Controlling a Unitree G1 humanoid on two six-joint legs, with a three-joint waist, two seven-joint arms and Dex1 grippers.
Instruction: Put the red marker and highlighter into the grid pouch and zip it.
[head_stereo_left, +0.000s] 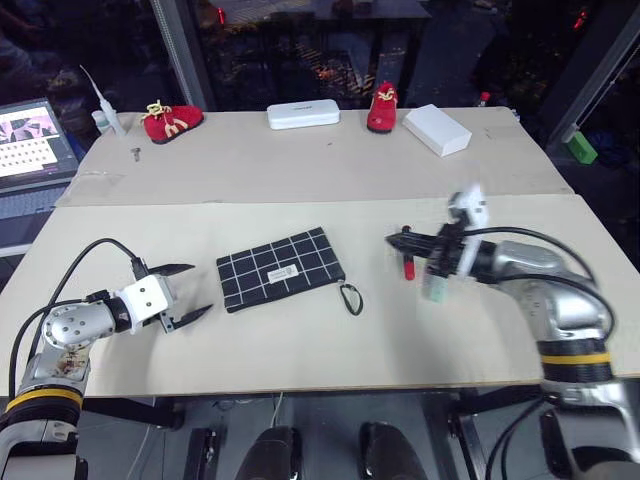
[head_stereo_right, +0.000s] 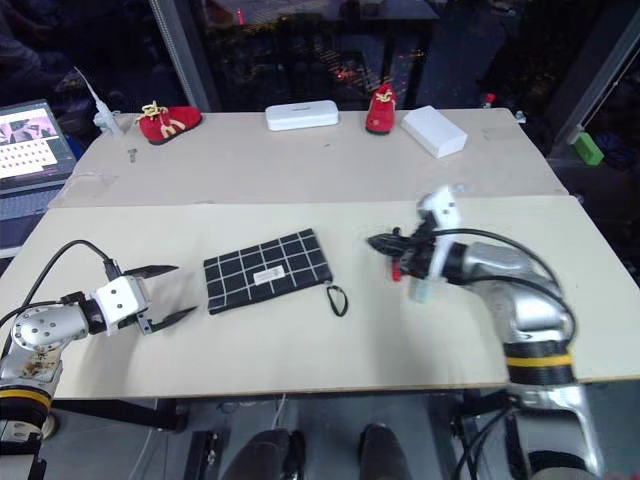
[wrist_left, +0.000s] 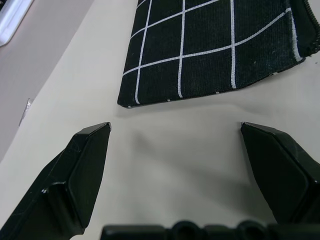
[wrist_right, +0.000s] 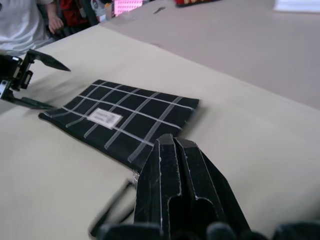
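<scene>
The grid pouch (head_stereo_left: 280, 268) lies flat at the table's middle, white label up, with its zipper-pull loop (head_stereo_left: 351, 298) at its right end. My left gripper (head_stereo_left: 200, 288) stands open just left of the pouch, nothing between its fingers (wrist_left: 80, 165). My right gripper (head_stereo_left: 392, 239) is shut on nothing and hovers right of the pouch, pointing toward it. Below that arm the red marker (head_stereo_left: 408, 268) and the pale-green highlighter (head_stereo_left: 435, 288) lie on the table, partly covered by the wrist. The right wrist view shows the pouch (wrist_right: 125, 120) ahead of the shut fingers (wrist_right: 172, 165).
Along the table's far side sit two red baby shoes (head_stereo_left: 172, 120) (head_stereo_left: 383, 108), a white plastic case (head_stereo_left: 302, 114) and a white box (head_stereo_left: 437, 130). A laptop (head_stereo_left: 30, 140) stands at the far left. A green block (head_stereo_left: 581, 148) lies off the table's right. A person (wrist_right: 20, 20) stands off the table's left end.
</scene>
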